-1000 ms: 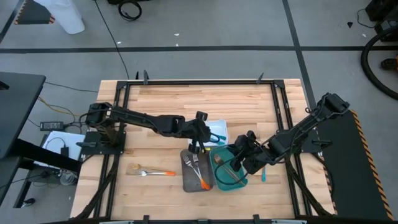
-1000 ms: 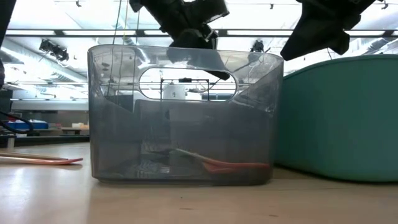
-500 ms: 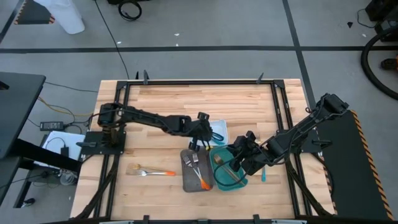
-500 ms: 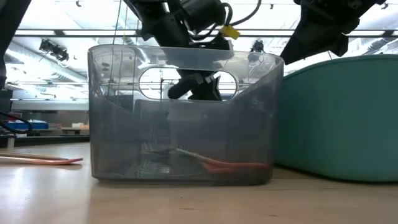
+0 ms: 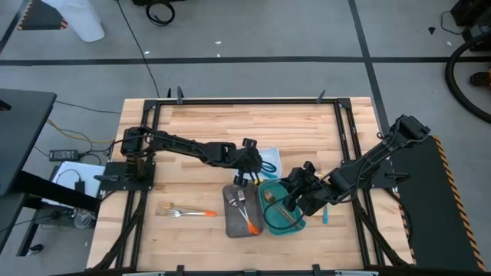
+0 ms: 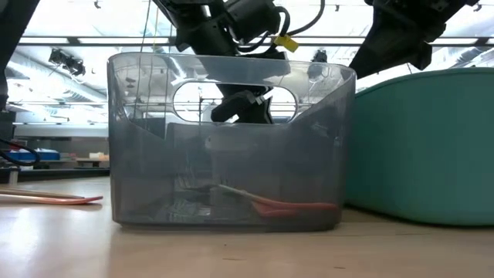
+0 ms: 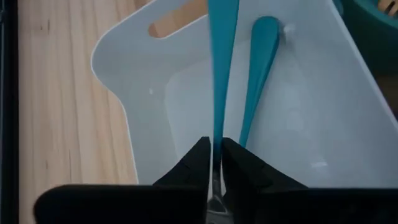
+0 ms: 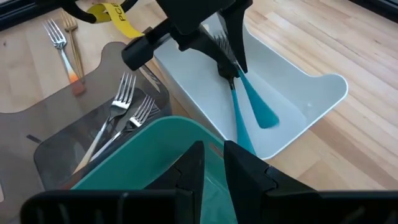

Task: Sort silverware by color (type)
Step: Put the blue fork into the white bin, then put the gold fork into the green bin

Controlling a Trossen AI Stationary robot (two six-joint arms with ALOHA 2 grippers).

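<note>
My left gripper point(image 5: 252, 175) reaches slanting down into the white tray point(image 5: 270, 157), shut on a teal-handled fork point(image 8: 238, 115). A second teal utensil point(image 7: 261, 53) lies flat on that tray's floor. The grey tray point(image 5: 232, 218) holds orange-handled forks point(image 5: 244, 208). The teal tray point(image 5: 298, 224) holds gold-coloured pieces point(image 5: 278, 211). My right gripper point(image 5: 294, 198) hovers over the teal tray, open by a narrow gap, nothing between its fingers point(image 8: 189, 165). One orange-handled fork point(image 5: 188, 212) and a teal piece point(image 5: 324, 215) lie on the table. My left gripper pinches the teal-handled fork between its two fingers at the neck point(image 8: 229, 74), where the metal meets the teal handle. The fingers slant down from the table's left and lie along the fork. The handle point(image 7: 221, 68) runs on ahead, down into the white tray; whether its end rests there is hidden.
The three trays stand close together at the table's middle, white one farthest, grey and teal side by side nearer. A yellow tag point(image 8: 115, 15) hangs on my left arm. Bare wood point(image 5: 230, 123) lies at the far half.
My left gripper has come down and a little toward the near edge, into the white tray behind the grey one, carrying the teal-handled fork with it; over the last half second it has kept still.
</note>
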